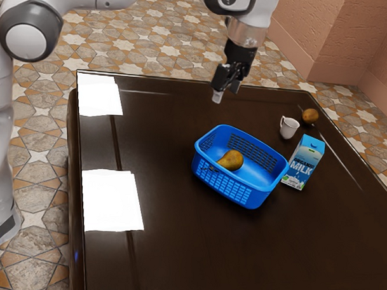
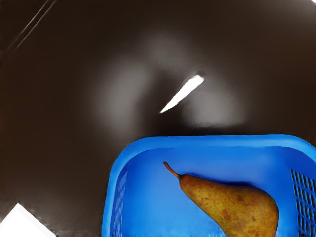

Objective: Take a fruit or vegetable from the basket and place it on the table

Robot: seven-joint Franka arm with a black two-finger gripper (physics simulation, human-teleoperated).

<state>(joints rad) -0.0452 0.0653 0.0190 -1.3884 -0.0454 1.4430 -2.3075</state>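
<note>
A white cup (image 1: 289,128) is seen upright, its handle turned toward the exterior view's left. Near it, a blue-and-white carton (image 1: 305,163) is stood upright, marked "MILK". Just beside the cup, toward the exterior view's right, a rounded brown item (image 1: 310,116) is set. The floor (image 1: 165,36) is laid with star-patterned tiles and bordered by a pinkish wall (image 1: 340,39).

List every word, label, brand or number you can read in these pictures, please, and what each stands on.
"ORGANIC", slightly blurred: on the milk carton.
"MILK": same carton.
Carton's small print: too small to read.
Dark marks on the arm, at the picture's edge: cut off, unreadable.
</note>
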